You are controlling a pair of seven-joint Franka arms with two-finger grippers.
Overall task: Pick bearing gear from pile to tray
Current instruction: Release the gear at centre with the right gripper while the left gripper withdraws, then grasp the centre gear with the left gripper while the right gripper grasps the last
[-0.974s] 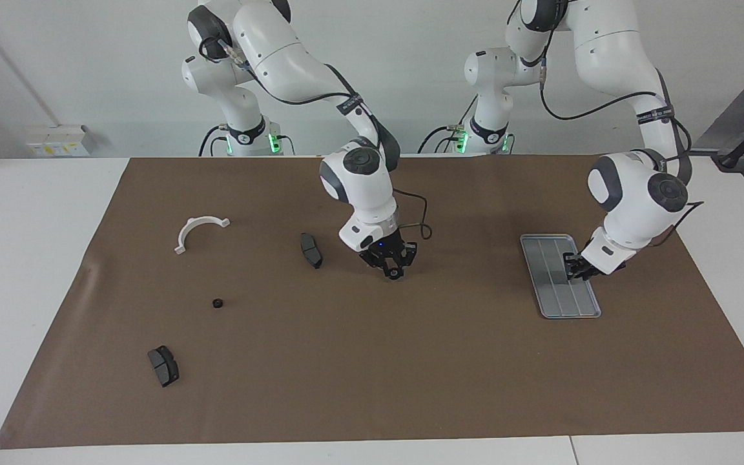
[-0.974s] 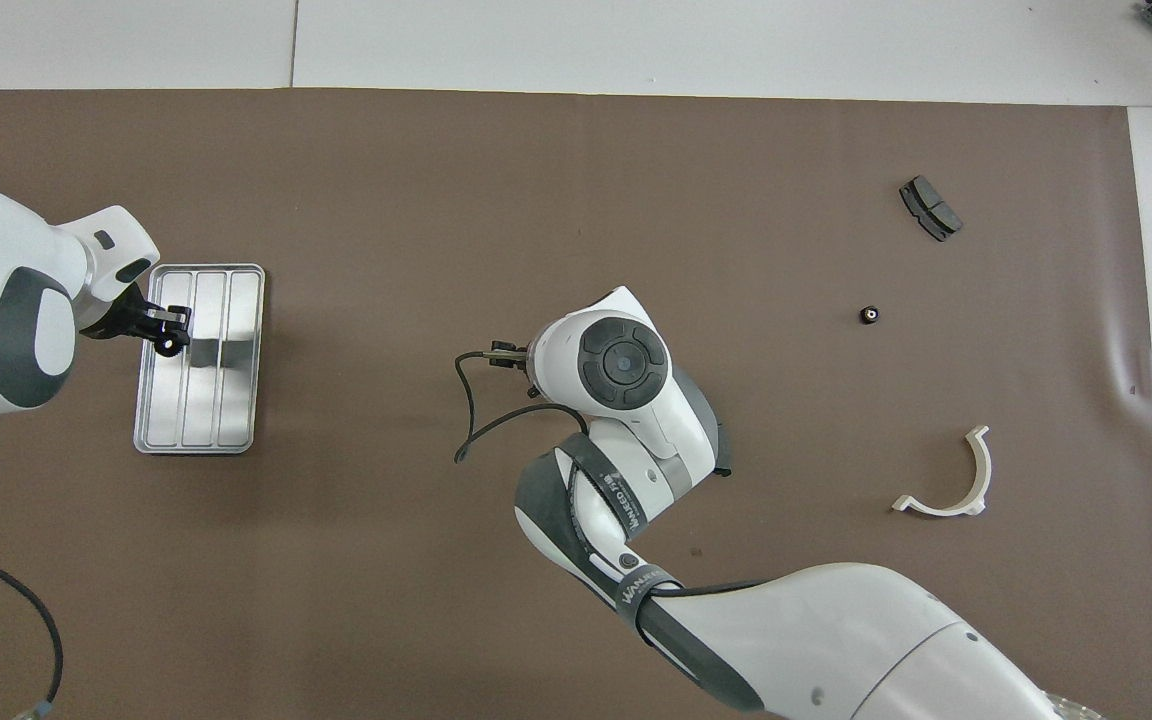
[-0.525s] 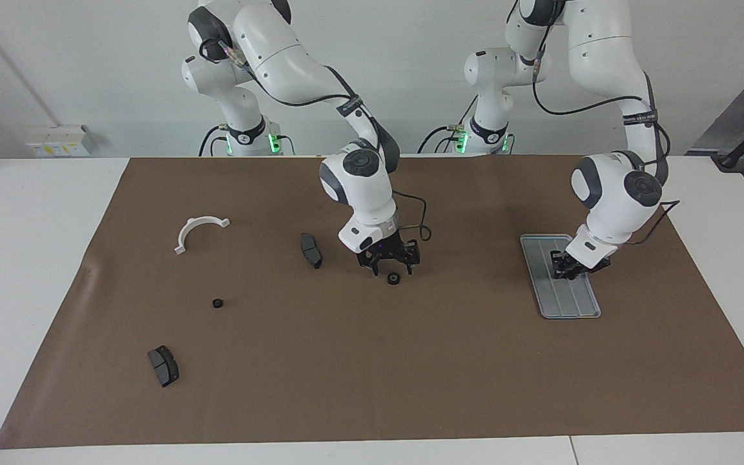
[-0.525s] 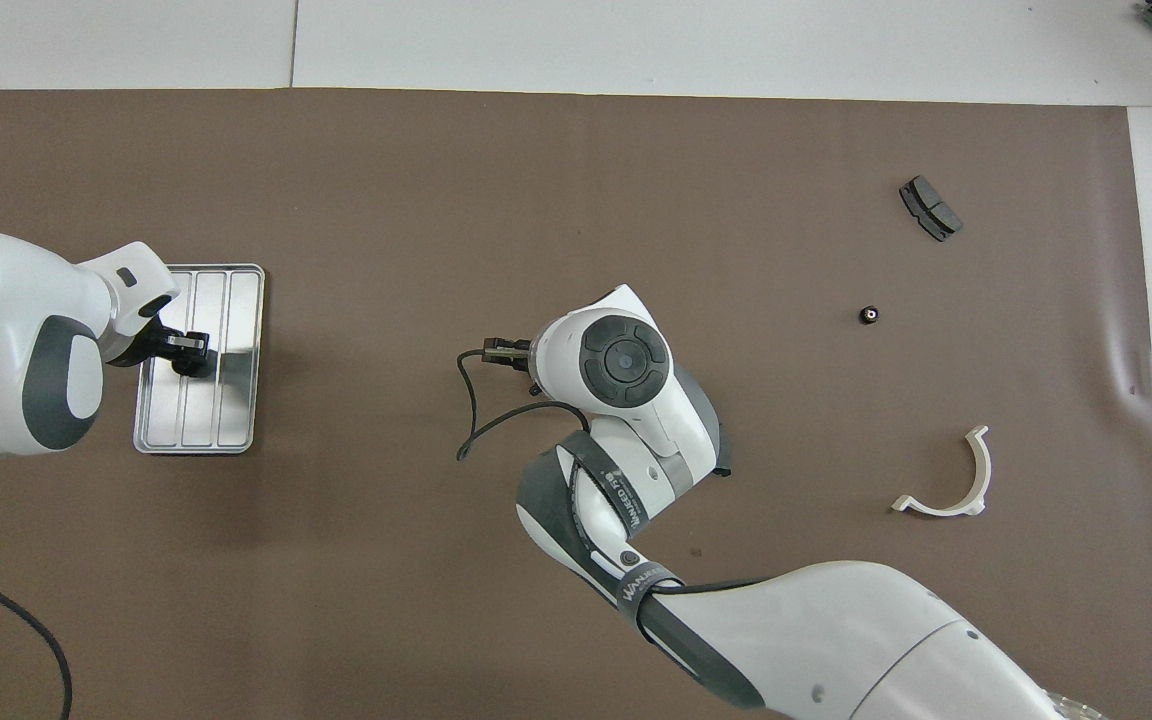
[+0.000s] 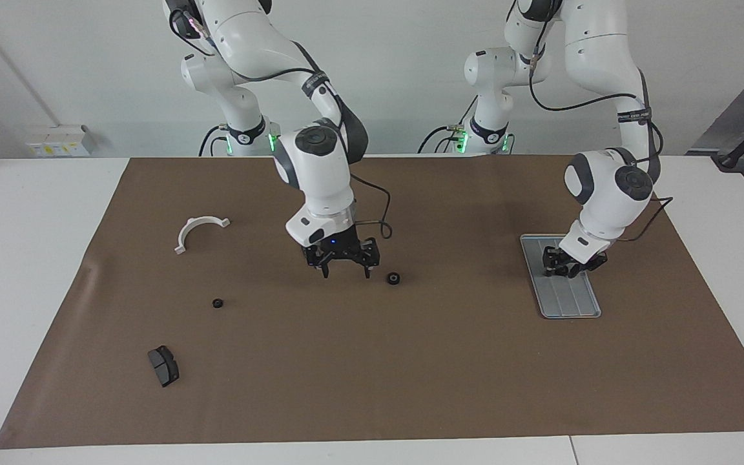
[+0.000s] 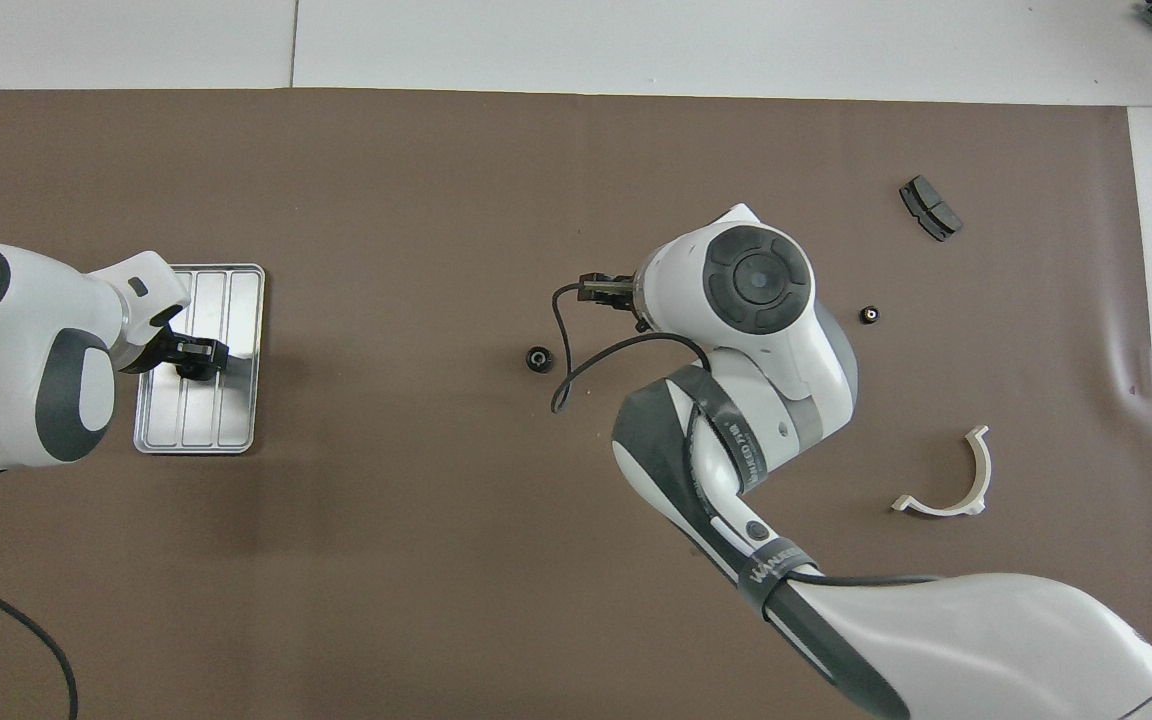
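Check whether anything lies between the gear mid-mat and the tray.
Nothing visible: only bare mat lies between the gear and the tray. The left claw hangs over the tray's middle; the right claw, open, hangs beside the gear.

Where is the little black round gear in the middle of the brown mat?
The small black round gear lies alone on the brown mat near the table's middle, just beside the right arm's open tool, toward the silver metal tray.

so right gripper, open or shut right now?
Open. In the facing view the right gripper hangs empty over the mat, its two fingertips clearly apart; a small black gear lies loose on the mat beside it.
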